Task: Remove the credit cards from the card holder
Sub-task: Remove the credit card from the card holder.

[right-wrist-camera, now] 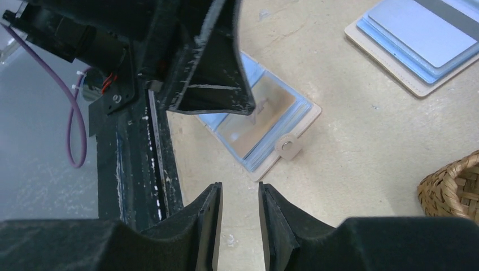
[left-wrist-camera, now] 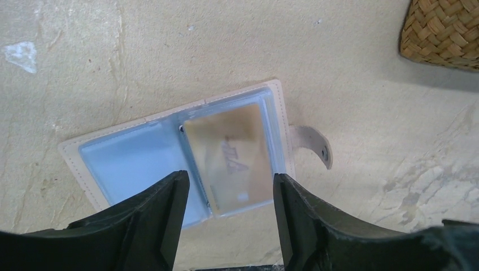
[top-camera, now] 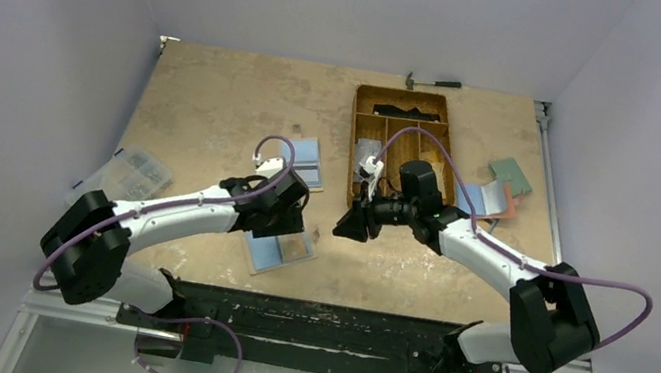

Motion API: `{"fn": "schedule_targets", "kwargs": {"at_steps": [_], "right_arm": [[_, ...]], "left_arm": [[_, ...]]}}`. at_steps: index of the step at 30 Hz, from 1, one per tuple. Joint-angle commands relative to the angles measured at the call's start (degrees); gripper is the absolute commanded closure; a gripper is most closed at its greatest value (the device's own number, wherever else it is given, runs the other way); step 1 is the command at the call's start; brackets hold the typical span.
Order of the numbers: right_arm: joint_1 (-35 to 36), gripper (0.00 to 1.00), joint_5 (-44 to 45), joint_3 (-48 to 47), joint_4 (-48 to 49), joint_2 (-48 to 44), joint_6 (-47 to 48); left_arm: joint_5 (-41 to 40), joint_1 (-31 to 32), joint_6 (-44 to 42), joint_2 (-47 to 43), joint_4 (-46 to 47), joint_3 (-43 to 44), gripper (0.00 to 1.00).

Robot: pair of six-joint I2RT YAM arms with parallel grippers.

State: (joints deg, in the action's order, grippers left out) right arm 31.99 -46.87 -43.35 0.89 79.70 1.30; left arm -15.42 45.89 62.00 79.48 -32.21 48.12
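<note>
Tan bifold card holder (left-wrist-camera: 141,164) sits at 12 o'clock off our wide-open left gripper (left-wrist-camera: 229,180), long axis 8-to-2; our barely-parted, empty right gripper (right-wrist-camera: 240,189) is farther.

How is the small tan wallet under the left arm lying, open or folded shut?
Open: the card holder lies spread flat, both inner faces up, a card in one pocket.

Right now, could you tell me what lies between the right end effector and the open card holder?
Nothing but bare table, seen in the right wrist view, between the right end effector and the card holder.
</note>
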Motion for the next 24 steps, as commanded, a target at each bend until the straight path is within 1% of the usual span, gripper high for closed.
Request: {"fn": "schedule_targets", "kwargs": {"at_steps": [1,4,6,8,12,16,20,22,24], "right_arm": [[0.63,0.64,2.75,-2.07,5.43,0.96,-6.72],[1.11,0.64,3.47,-2.97,6.54,2.23,-9.03],[1.52,0.64,4.4,-3.43,7.26,2.97,-10.92],[2.0,0.65,5.5,-3.54,8.66,3.65,-13.17],[4.03,0.71,6.48,-4.44,9.97,5.25,-16.61],[6.62,0.79,8.32,-6.13,9.7,7.41,-17.93],[9.96,0.89,10.56,-9.17,7.68,10.5,-17.48],[10.67,0.92,12.23,-11.11,6.09,12.81,-17.82],[11.33,0.93,13.86,-13.08,4.16,15.19,-17.63]], "left_arm": [[-0.48,0.14,-3.52,-4.78,0.96,-2.75,0.39],[-0.56,0.15,-5.74,-10.82,3.34,-7.02,0.38],[1.29,0.1,-7.22,-16.03,7.69,-11.46,0.36],[3.34,0.04,-7.98,-21.97,14.26,-16.18,0.34],[3.97,-0.04,-6.91,-30.96,21.26,-24.14,0.32],[4.71,-0.05,-6.22,-34.83,25.73,-27.96,0.33],[4.96,-0.03,-4.95,-36.3,28.37,-30.04,0.37],[4.92,-0.04,-4.05,-37.42,30.22,-31.79,0.38],[5.03,-0.01,-2.52,-39.29,33.22,-34.33,0.4]]}}
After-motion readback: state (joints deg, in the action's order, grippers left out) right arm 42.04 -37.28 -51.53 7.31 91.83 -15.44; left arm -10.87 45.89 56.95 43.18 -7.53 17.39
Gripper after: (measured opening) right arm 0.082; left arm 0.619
